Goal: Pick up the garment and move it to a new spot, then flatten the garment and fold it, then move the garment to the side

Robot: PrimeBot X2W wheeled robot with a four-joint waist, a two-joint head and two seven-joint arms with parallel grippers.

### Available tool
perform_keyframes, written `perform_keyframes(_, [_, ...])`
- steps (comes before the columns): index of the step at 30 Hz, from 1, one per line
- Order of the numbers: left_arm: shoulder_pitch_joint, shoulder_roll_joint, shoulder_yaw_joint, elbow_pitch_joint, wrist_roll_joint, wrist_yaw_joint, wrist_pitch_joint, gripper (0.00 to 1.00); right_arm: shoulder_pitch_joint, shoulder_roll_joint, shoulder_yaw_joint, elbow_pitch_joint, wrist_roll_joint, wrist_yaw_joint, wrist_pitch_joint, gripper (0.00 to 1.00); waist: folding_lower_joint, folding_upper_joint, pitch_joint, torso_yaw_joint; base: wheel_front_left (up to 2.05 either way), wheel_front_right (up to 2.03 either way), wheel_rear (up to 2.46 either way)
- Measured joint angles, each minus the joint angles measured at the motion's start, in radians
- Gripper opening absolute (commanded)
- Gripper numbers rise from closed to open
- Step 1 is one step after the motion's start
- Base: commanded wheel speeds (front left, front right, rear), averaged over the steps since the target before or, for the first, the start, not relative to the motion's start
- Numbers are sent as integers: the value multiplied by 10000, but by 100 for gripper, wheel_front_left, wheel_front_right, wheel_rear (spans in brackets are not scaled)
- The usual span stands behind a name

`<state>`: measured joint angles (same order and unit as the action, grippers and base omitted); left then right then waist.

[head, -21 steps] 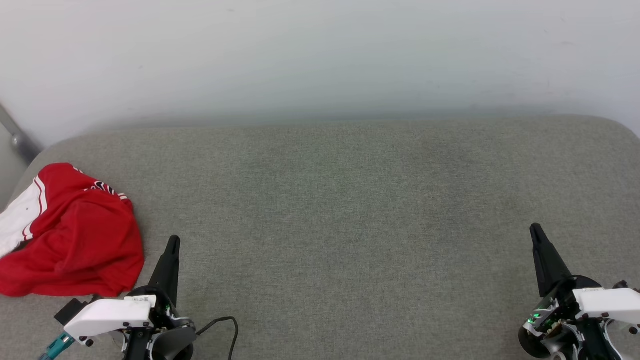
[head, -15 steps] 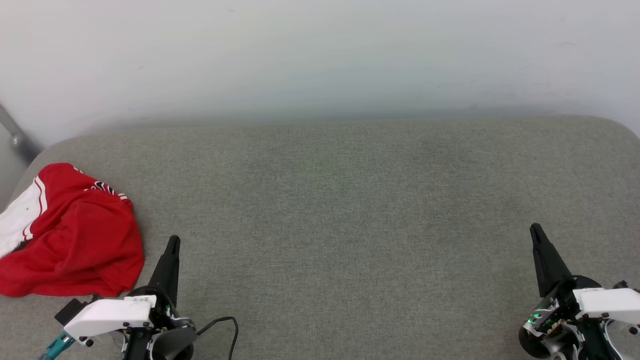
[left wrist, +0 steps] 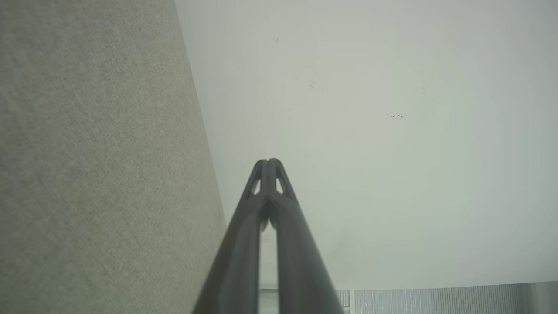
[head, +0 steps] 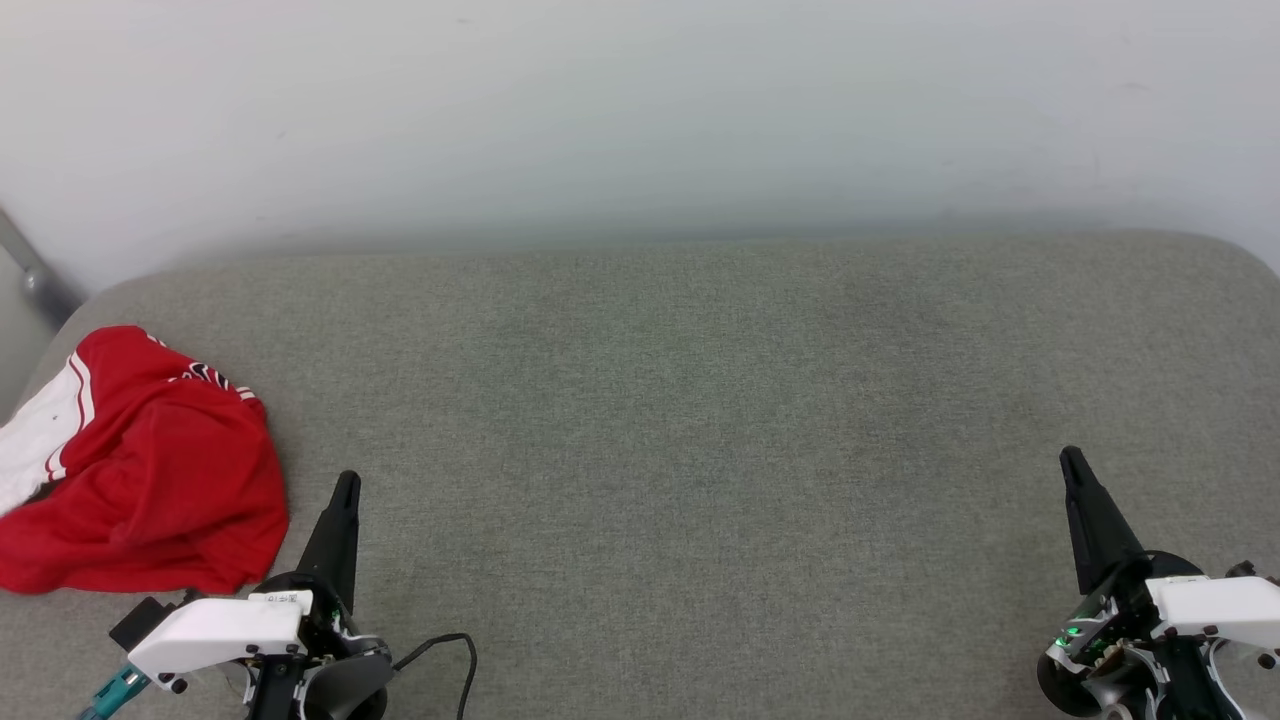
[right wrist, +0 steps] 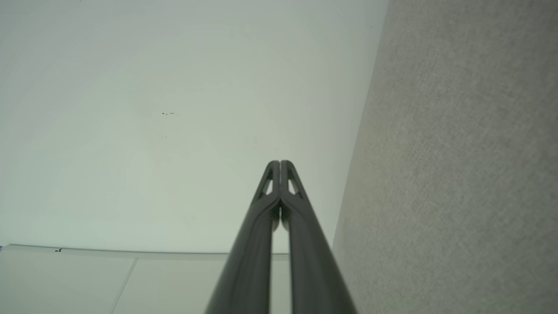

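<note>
Teal connector (head: 110,692): at the bottom left corner of the head view, sticking out below the left arm's white wrist housing (head: 215,632).
Black cable (head: 452,645): loops up from beside that housing, over the upholstered surface (head: 680,400), near the bottom edge of the head view.
Left gripper (head: 346,482): lower left of the head view, dark and tapering, pointing up the view over the upholstery. In the left wrist view its two fingers (left wrist: 242,244) meet at the tips, closed with nothing between them.
Right gripper (head: 1068,456): lower right of the head view, leaning slightly to the left. In the right wrist view its fingers (right wrist: 255,248) are likewise pressed together at the tips, and it is empty.
T-shirt (head: 160,480): red, crumpled in a heap at the left end of the upholstered surface, just to the left of the left gripper. A narrow strip of bare fabric lies between the two. Its white sleeve (head: 35,440), trimmed with red stripes, lies on the left side and is cut by the picture edge. A small dark print shows near the far fold.
Upholstered surface: grey-green woven cloth with rounded far corners, spanning the width of the head view. It takes the left side of the left wrist view and the right side of the right wrist view.
Metal bar (head: 30,270): grey and slanting, at the left edge beyond the far left corner.
Wall (head: 640,110): pale and plain, rising behind the far edge. A few faint dark specks show on it in the wrist views.
</note>
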<state>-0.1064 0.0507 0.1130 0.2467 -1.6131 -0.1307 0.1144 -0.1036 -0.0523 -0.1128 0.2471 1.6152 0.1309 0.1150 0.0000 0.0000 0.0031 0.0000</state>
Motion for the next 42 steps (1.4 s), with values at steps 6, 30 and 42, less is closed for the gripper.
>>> perform_keyframes(6, [0, 0, 0, 0, 0, 0, 0, 0, 0, 0, 0, 0, -2, 0, 0, 0, 0, 0, 0, 0, 0, 0, 0])
perform_keyframes(30, [665, -38, -460, 86, 462, 0, -573, 100, 681, -6, 401, 113, -391, -2, -554, 100, 0, 0, 26, 5, 0, 0, 0])
perform_keyframes(42, [824, -38, -579, -251, 2539, 0, -1095, 100, 803, -96, 556, -267, -2454, -2, -1093, 100, 0, 0, 42, 19, 0, 0, 0])
